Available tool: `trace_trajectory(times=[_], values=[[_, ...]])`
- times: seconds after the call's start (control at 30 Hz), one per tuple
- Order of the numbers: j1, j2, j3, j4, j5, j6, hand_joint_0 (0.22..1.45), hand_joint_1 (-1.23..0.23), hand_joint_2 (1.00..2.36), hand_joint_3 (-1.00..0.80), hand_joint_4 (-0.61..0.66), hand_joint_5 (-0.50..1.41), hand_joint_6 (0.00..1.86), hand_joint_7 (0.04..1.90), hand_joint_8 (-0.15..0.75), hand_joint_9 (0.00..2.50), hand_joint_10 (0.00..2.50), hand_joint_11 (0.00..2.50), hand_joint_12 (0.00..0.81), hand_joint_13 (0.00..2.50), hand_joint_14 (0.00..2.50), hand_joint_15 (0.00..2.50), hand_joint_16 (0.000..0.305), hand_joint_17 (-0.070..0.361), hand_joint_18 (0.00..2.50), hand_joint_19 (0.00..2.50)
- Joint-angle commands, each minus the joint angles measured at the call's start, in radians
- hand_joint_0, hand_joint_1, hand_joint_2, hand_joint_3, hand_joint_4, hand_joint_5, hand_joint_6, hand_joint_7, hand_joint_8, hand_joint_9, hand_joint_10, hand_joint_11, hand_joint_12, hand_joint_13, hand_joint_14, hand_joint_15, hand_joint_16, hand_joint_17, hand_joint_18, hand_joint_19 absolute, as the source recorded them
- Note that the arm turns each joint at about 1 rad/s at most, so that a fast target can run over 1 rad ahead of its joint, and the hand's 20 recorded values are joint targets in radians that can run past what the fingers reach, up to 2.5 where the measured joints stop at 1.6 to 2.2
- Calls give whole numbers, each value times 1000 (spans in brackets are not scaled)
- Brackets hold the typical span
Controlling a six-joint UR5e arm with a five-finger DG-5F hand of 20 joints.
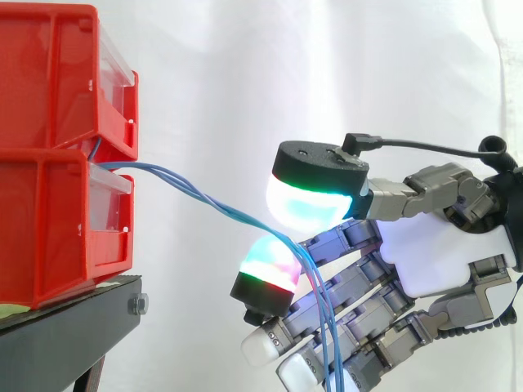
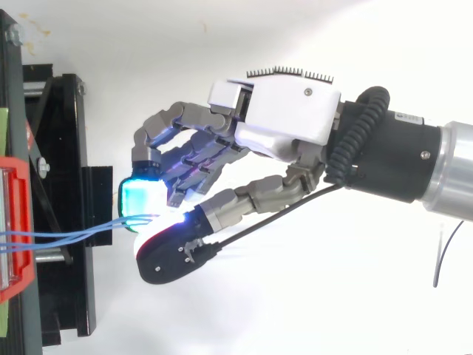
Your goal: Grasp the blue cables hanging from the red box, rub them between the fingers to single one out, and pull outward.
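Two red boxes are stacked at the left, an upper one and a lower one. Thin blue cables come out between them and slope down to the right. My hand reaches in from the right with its fingers curled. The cables pass between the thumb's green-cyan pad and a finger's red-green pad, which pinch them. Past the pinch they hang down across the lower fingers. From above, the blue cables run from the red box to the pinch in my hand.
The boxes rest on a black stand whose frame lies just left of my fingertips. A white curtain hangs behind everything.
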Motion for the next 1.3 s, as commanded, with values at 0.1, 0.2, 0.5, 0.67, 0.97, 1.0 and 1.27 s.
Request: trace_trajectory(times=[0.1,0.2,0.5,0.67,0.97,1.0,1.27], values=[[1,0,0,0,0,2,524,-766,1000,-500,38,-162,884,1078,238,729,11,367,363,770,21,548,48,109,686,553],[1,0,0,0,0,2,608,-779,1009,-382,8,-162,880,1126,225,731,13,359,351,761,20,555,45,102,660,571],[1,1,1,0,0,2,762,-905,1010,-366,-135,-189,911,1192,205,674,10,328,344,758,21,530,45,102,675,511],[1,0,0,0,0,2,820,-905,1000,-500,-222,-196,909,1139,180,636,9,301,332,736,18,508,44,99,669,501],[1,0,0,1,0,16,804,-921,1000,-500,-195,-192,903,1110,173,668,9,304,324,747,18,499,43,97,688,482],[1,0,0,1,0,21,791,-925,1000,-500,-165,-191,901,1125,173,670,9,298,323,748,20,506,43,97,692,484],[-1,0,1,0,0,36,794,-913,1000,-500,-189,-186,896,1278,180,675,10,289,333,754,20,500,43,97,687,482]])
